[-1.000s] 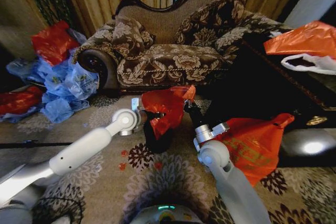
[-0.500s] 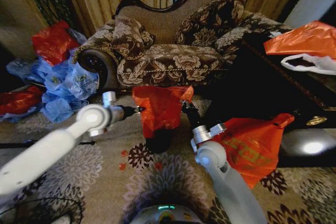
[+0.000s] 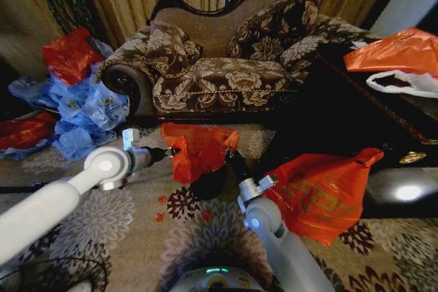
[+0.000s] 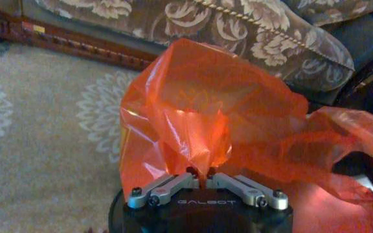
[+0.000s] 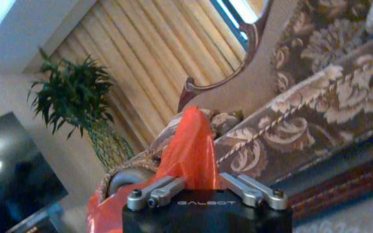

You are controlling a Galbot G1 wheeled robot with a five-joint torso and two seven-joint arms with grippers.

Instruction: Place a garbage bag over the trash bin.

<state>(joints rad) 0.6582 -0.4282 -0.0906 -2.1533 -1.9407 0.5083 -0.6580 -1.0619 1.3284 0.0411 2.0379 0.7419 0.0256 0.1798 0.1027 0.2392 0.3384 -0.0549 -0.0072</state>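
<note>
Head view: both grippers—left (image 3: 172, 150), right (image 3: 229, 153)—pinch the garbage bag (image 3: 197, 150), which hides most of the trash bin (image 3: 209, 184).

The garbage bag (image 3: 198, 150) hangs over the trash bin (image 3: 207, 184), before the sofa (image 3: 226, 59).

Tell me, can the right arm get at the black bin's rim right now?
Probably not. The right gripper is shut on the garbage bag, the left gripper pinches its other edge, and the stretched bag drapes over the trash bin, covering its rim.
</note>
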